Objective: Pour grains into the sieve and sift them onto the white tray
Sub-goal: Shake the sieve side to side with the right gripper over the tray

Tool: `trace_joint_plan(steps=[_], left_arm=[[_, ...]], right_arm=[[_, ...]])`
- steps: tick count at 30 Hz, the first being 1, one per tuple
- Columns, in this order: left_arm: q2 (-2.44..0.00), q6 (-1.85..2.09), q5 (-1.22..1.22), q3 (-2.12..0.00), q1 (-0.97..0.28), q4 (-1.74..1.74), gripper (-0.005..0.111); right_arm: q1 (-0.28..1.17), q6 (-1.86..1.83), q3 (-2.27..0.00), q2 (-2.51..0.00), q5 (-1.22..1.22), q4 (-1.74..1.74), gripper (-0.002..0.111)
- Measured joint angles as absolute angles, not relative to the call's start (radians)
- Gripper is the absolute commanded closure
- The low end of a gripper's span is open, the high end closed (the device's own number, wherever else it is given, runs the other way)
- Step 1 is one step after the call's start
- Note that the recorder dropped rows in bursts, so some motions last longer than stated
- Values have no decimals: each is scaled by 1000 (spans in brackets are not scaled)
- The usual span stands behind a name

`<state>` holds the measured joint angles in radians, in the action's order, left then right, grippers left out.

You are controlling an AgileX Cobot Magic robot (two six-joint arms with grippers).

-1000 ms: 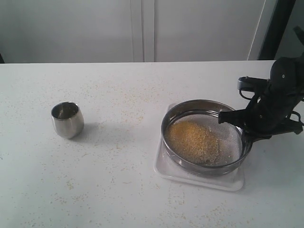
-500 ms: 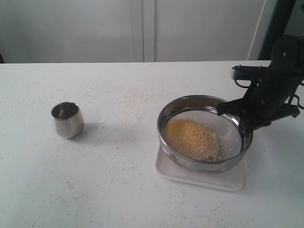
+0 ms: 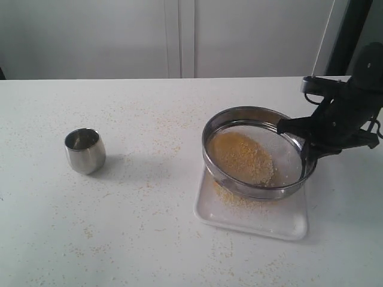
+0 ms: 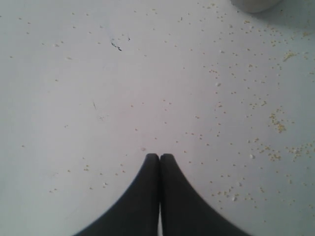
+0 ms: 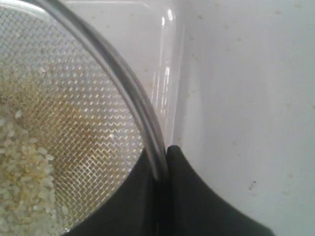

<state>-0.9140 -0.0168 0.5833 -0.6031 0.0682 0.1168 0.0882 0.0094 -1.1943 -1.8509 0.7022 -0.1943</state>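
Observation:
My right gripper [image 3: 305,156] is shut on the right rim of the sieve [image 3: 288,162] and holds it a little above the white tray [image 3: 281,222], shifted toward the tray's far side. A heap of grains [image 3: 242,156] lies in the left part of the mesh. Fine yellow bits [image 3: 230,199] are scattered on the tray below it. In the right wrist view the sieve's steel rim [image 5: 118,78] runs between the fingers of the right gripper [image 5: 162,158], with whitish grains [image 5: 19,182] on the mesh and the tray [image 5: 160,59] beyond. My left gripper [image 4: 159,156] is shut and empty above bare table.
A small rounded steel cup [image 3: 85,150] stands on the table at the left, and its base [image 4: 253,4] shows at the edge of the left wrist view. Loose grains are strewn over the white tabletop [image 3: 149,227]. A wall runs behind the table.
The right gripper has shaken the sieve up and toward the far side over the tray. The heap inside has shifted, and yellow bits now lie on the tray's uncovered front part.

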Motion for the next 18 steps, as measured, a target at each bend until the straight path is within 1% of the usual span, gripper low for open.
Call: trace_joint_plan(steps=[5, 10, 12, 14, 16, 17, 18], left_arm=[[-914, -17, 583, -603, 68, 117, 107], [-914, -17, 583, -603, 68, 117, 107], [-914, -17, 583, -603, 68, 117, 107], [-914, -17, 583, -603, 68, 117, 107], [-914, -17, 583, -603, 68, 117, 107], [-914, -17, 583, -603, 68, 117, 107], [-914, -17, 583, -603, 68, 117, 107]], right_arm=[[96, -122, -1194, -1857, 772, -182, 108], [55, 11, -1194, -1860, 685, -169, 108], [48, -60, -1196, -1875, 692, -182, 108], [67, -178, -1194, -1885, 752, -194, 108], [65, -99, -1193, -1891, 747, -182, 108], [57, 0, -1193, -1891, 705, -178, 108], [53, 0, -1194, -1891, 689, -184, 108]])
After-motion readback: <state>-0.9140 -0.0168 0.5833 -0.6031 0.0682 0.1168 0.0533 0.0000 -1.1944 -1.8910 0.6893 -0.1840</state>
